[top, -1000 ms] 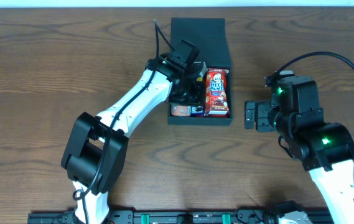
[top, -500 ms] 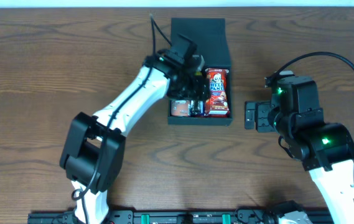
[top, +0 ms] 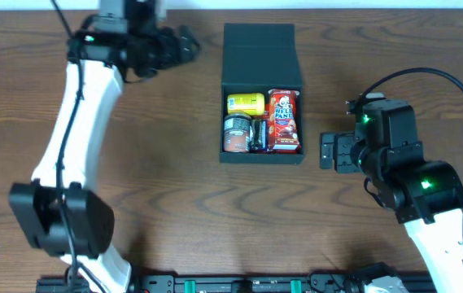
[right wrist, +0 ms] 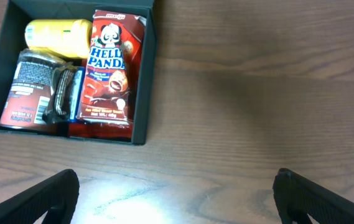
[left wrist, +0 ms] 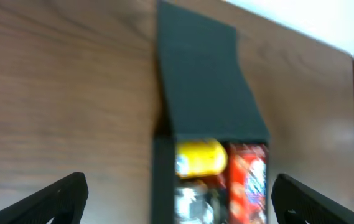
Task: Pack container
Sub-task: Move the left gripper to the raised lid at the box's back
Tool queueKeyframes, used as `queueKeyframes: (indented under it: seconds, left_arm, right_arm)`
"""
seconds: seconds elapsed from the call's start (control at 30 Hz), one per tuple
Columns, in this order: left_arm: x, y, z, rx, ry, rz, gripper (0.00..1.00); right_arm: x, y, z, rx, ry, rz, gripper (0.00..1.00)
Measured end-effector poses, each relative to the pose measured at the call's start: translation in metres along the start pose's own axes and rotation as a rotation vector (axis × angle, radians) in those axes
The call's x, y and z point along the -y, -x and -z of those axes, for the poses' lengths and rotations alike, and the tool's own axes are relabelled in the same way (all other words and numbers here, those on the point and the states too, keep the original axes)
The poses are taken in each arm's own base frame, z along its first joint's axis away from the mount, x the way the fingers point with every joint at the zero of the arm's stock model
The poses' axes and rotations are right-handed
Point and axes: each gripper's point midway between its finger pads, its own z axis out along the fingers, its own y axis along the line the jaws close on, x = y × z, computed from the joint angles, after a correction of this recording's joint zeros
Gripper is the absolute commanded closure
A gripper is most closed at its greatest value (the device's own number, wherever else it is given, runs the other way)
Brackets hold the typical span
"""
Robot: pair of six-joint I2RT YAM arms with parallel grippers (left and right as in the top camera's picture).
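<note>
One counter (top: 174,203), dark brown wood-grain top, matte, filling nearly the whole overhead view. One white strip (top: 337,4), a plain pale band along the counter's far edge, just beyond the left hand (top: 187,41); wall or floor cannot be told. Light: a soft pale sheen (right wrist: 133,196) on the wood just under the right hand (right wrist: 183,208).

Container (top: 262,49) matt, maybe card; table (top: 174,195) wood-grain; red pouch (right wrist: 109,74) glossy.

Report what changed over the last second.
The left gripper opened, left the small dark packet in the container and swung away to the far left. The right gripper, the Hello Panda box and the container stayed put.
</note>
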Motion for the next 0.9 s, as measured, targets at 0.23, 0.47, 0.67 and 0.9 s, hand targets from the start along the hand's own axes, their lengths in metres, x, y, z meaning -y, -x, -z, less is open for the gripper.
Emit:
queueKeyframes:
  seconds: [0.23, 0.47, 0.67, 0.9]
  left_arm:
    - [-0.021, 0.007, -0.097, -0.038, -0.122, 0.092, 0.05]
    - [-0.010, -0.018, -0.171, -0.141, -0.299, 0.233, 0.05]
    - [0.020, -0.040, -0.193, -0.202, -0.364, 0.248, 0.05]
    - [0.047, -0.045, -0.195, -0.203, -0.421, 0.209, 0.04]
  right_arm:
    - [0.000, 0.000, 0.000, 0.001, 0.000, -0.002, 0.01]
    - [0.000, 0.001, 0.000, 0.002, 0.000, -0.008, 0.01]
    - [0.000, 0.001, 0.000, 0.002, 0.000, -0.008, 0.01]
    - [-0.001, -0.001, -0.007, -0.022, -0.004, -0.006, 0.01]
